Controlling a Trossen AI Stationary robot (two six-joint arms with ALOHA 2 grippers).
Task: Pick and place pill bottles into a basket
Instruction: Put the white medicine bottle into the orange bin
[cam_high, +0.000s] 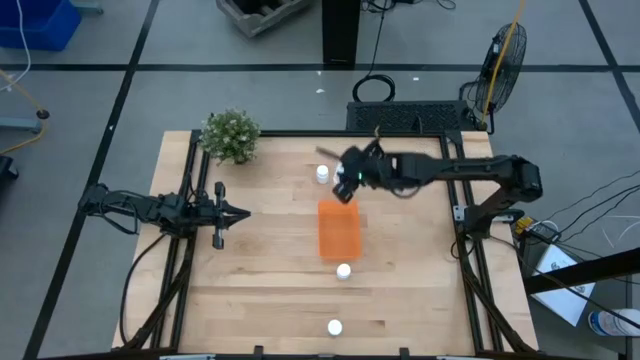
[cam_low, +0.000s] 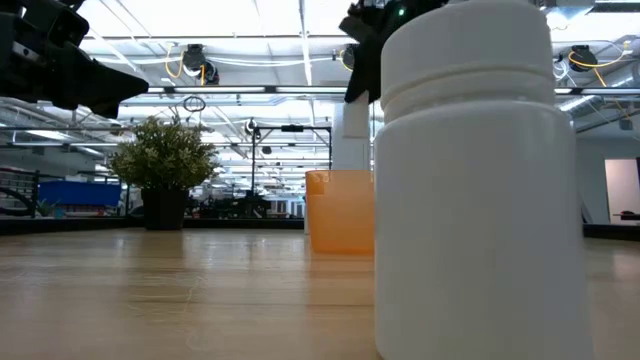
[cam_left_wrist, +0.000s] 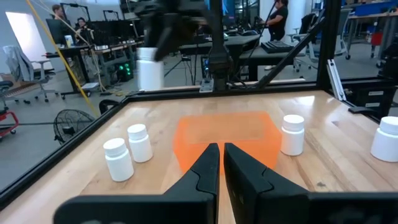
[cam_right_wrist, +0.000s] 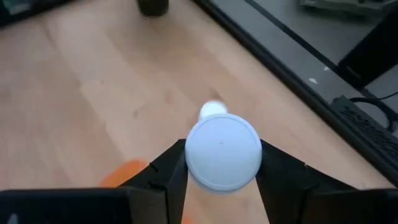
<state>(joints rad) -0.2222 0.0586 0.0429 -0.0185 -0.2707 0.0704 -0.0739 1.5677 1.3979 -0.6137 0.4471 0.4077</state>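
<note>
The orange basket (cam_high: 338, 231) lies at mid-table and also shows in the left wrist view (cam_left_wrist: 225, 134) and the low view (cam_low: 338, 212). My right gripper (cam_high: 347, 186) hovers over the basket's far end, shut on a white pill bottle (cam_right_wrist: 222, 152). That bottle hangs in the air in the left wrist view (cam_left_wrist: 149, 70). Other bottles stand upright on the table: beyond the basket's far end (cam_high: 322, 173), by its near end (cam_high: 343, 271), and near the front edge (cam_high: 335, 327). My left gripper (cam_high: 242, 212) waits shut and empty at the table's left. My right gripper pinches the bottle between its two fingers, one on each side of its upper part just below the cap (cam_right_wrist: 189, 163). The fingers slant down from above. The bottle hangs upright below them, lifted clear of the table, as the left wrist view shows (cam_left_wrist: 149, 78).
A green potted plant (cam_high: 230, 135) stands at the far left corner. A dark frame rail (cam_high: 455, 210) runs along the table's right side. The front-edge bottle fills the low view's foreground (cam_low: 470, 200). Bare wood lies left of the basket. People stand in the room beyond.
</note>
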